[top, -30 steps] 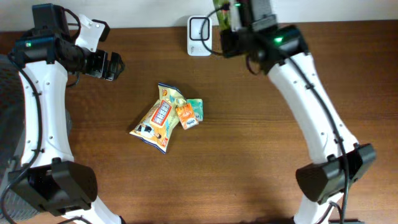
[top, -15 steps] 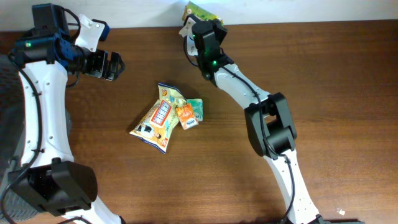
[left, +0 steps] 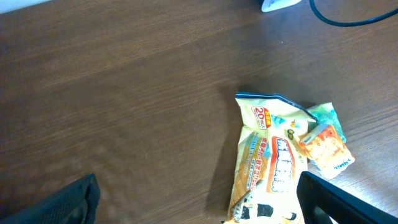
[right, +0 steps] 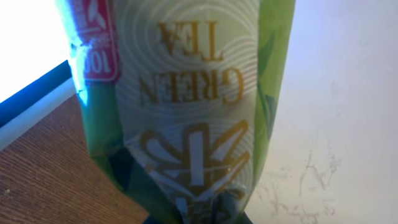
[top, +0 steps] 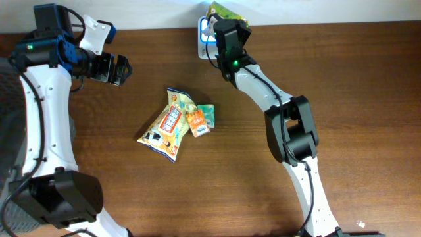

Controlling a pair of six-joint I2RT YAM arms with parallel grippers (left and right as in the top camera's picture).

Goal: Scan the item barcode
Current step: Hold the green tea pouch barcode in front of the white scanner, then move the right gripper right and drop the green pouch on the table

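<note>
Two packets lie touching mid-table: a large snack bag (top: 164, 126) and a smaller teal-and-orange packet (top: 200, 118). Farther left, the left gripper (top: 121, 69) hovers empty, jaws wide apart. At the far edge, the right gripper (top: 223, 22), jaws clamped on a green tea packet (right: 193, 93), holds it right by the white scanner (top: 204, 41).

Open wood across the table (top: 368, 99) right of the snack packets (top: 174, 122); scanner (top: 204, 47) and right arm (top: 260, 85) at the far edge.
</note>
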